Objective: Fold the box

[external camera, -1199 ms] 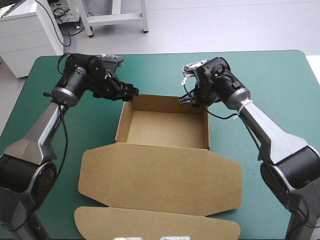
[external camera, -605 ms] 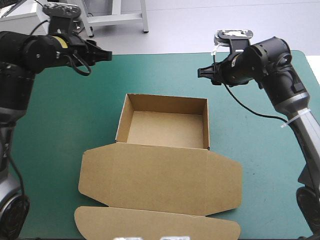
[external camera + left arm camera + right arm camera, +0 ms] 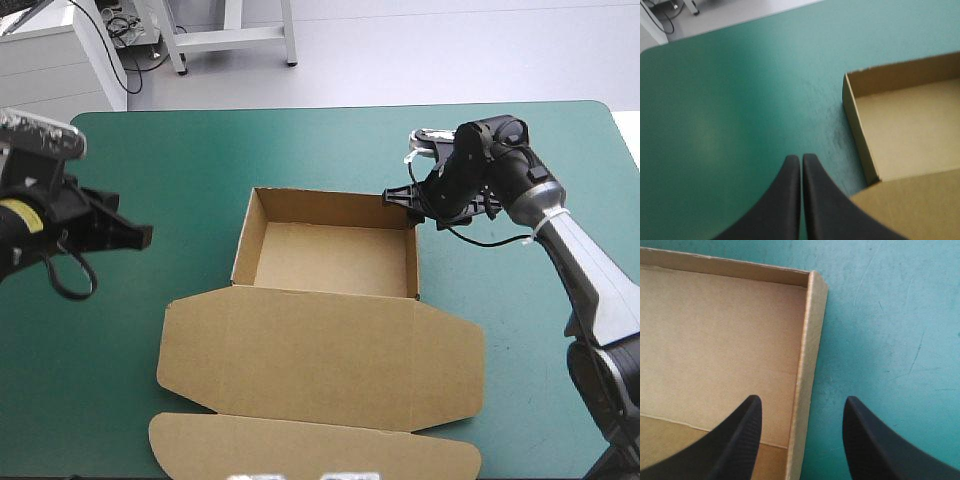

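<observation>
Box (image 3: 320, 330) stands at the middle of the table (image 3: 200, 150) as an open tray, walls up, lid flat toward the near edge. Left gripper (image 3: 801, 160): fingers pressed together, over bare table, well left of the tray. Right gripper (image 3: 804, 401): partly open at the tray's far right corner, the right wall between its fingers; contact cannot be confirmed.

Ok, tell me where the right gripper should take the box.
By the upright wall at the box's far right corner, coming from above. Its thin top edge stands free, and the open right gripper straddles it, one finger over the inside and one outside. The lid lies flat and probably offers no such edge.
</observation>
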